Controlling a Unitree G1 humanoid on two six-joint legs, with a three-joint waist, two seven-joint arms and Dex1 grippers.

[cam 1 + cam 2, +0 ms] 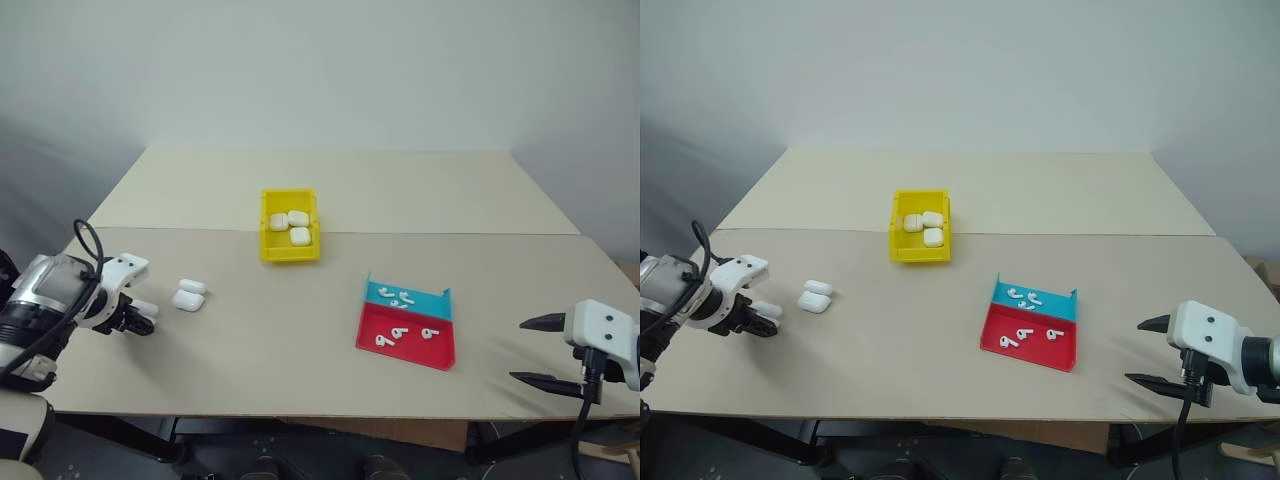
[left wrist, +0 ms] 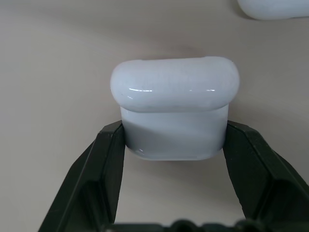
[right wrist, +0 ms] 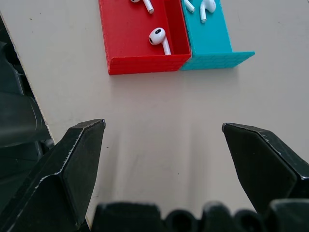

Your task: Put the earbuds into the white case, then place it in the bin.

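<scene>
At the table's near left edge, the left gripper is clamped on a small glossy white rounded case, one black finger pressed to each side. One more white case lies just to its right. The right gripper, fingers spread wide and empty, hovers near the right edge, with the red and teal tray of tiny white earbuds to its left. The bright yellow plastic bin, farther off at the centre, holds three cases.

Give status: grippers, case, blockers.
Left gripper shut on a white case. Right gripper open, near the red and teal tray holding earbuds. Path to the yellow bin unobstructed.
</scene>
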